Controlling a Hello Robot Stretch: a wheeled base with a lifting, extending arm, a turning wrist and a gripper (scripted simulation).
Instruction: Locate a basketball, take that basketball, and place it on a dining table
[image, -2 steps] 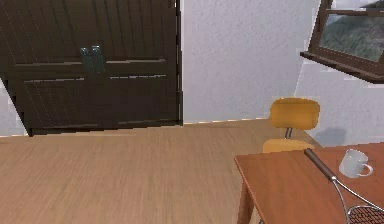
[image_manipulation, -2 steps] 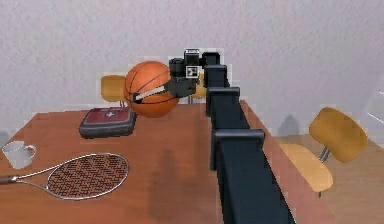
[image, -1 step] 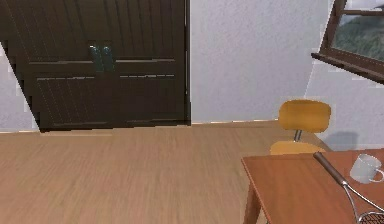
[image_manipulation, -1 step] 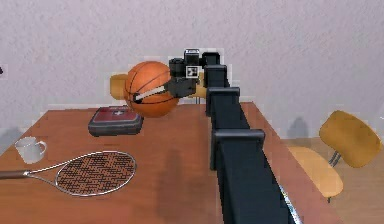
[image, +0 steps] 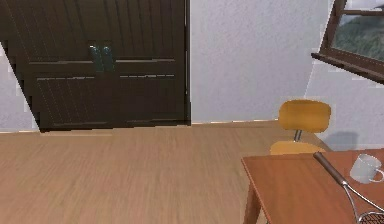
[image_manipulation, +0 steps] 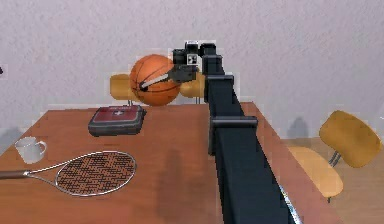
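Orange with black seams, the basketball (image_manipulation: 150, 72) hangs at the far end of my jaws in the arm side view, clear of every surface, so the jaws hold it. I cannot tell how the jaws themselves are set. A thin pale finger with dark edges crosses the ball's face towards its lower left. Just right of the ball sit the two small white squares (image_manipulation: 200, 47) with black marks, and from there the dark square arm (image_manipulation: 232, 135) runs down to the bottom edge.

The ball hangs above the far edge of the brown wooden tabletop (image_manipulation: 170, 165), with the pale wall behind it. Near it, just below and left, a flat case (image_manipulation: 117, 121) with a reddish top and a dark rim lies on the tabletop. Closer to me lies a racket (image_manipulation: 92, 172), and left of that stands a white mug (image_manipulation: 30, 150). An orange chair back (image_manipulation: 119, 88) shows behind the far edge, and another orange chair (image_manipulation: 345, 140) stands off the right end.

In the forward view I see a corner of the same tabletop (image: 295, 185) at lower right, carrying the mug (image: 366, 168) and the racket's frame (image: 352, 192). An orange chair (image: 303, 118) stands beyond it under a window (image: 355, 40). A dark double door (image: 105, 65) is across the wood floor (image: 120, 170).
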